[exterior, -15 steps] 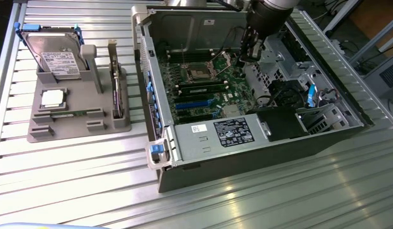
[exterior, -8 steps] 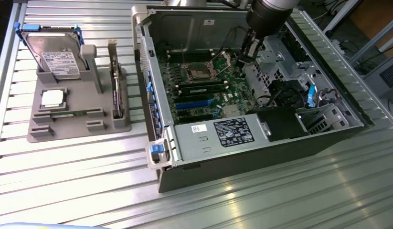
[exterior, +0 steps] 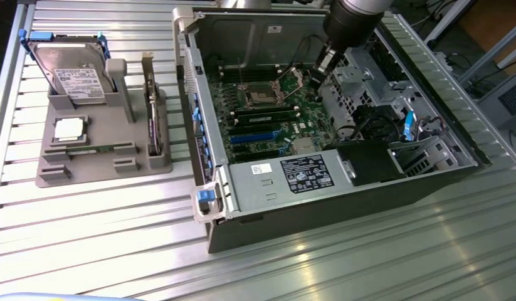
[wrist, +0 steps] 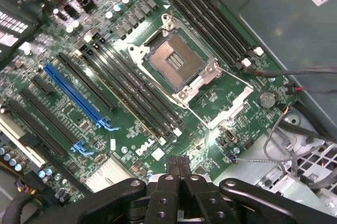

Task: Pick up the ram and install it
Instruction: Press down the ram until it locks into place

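**Desk:** What have you got closest in?

**Me:** My own black two-fingered pincer [wrist: 179, 165]. The fingers are pressed together with nothing between them. It hangs over the green motherboard [wrist: 95, 129] inside the open grey metal computer case [exterior: 241, 182].

**Desk:** And just beyond the tips?

**Me:** The square silver-framed processor socket [wrist: 176, 63], open and bare. Beside it run the long black memory slots [wrist: 131, 95], side by side, and past those sits a bright blue expansion slot [wrist: 76, 95]. Loose grey cables [wrist: 295, 71] cross the board's far corner.

**Desk:** Where's the ram?

**Me:** Well apart from me, outside the case. On the exterior view's left a grey plastic holder [exterior: 103, 166] rests on the ribbed metal table [exterior: 99, 219]. The ram [exterior: 150, 119], a long thin board, sits between two small slotted posts across the holder's front part. Nothing is touching it.

**Desk:** Anything else there?

**Me:** A square silver processor chip [exterior: 69, 128] lies flat, and behind it leans a big metal hard drive with a white label [exterior: 72, 74].
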Tool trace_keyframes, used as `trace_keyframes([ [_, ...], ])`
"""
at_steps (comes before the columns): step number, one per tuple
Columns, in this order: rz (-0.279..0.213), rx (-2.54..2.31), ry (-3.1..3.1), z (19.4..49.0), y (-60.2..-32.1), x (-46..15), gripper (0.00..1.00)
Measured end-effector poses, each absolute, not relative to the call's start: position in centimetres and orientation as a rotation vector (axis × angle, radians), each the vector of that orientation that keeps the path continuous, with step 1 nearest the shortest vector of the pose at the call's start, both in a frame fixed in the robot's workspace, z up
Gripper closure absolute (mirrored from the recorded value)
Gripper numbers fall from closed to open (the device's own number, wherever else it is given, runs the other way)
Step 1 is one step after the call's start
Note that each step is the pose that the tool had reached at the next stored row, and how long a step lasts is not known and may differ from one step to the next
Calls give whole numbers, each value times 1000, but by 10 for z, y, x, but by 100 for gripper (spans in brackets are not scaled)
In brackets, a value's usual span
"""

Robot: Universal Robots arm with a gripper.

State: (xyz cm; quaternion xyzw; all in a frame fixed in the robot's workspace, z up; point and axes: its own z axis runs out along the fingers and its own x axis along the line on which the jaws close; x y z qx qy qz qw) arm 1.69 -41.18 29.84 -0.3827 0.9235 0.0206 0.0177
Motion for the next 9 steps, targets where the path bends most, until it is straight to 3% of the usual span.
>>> trace_keyframes([
  [9, 57, -836, 2986, 296, -412, 17, 90],
])
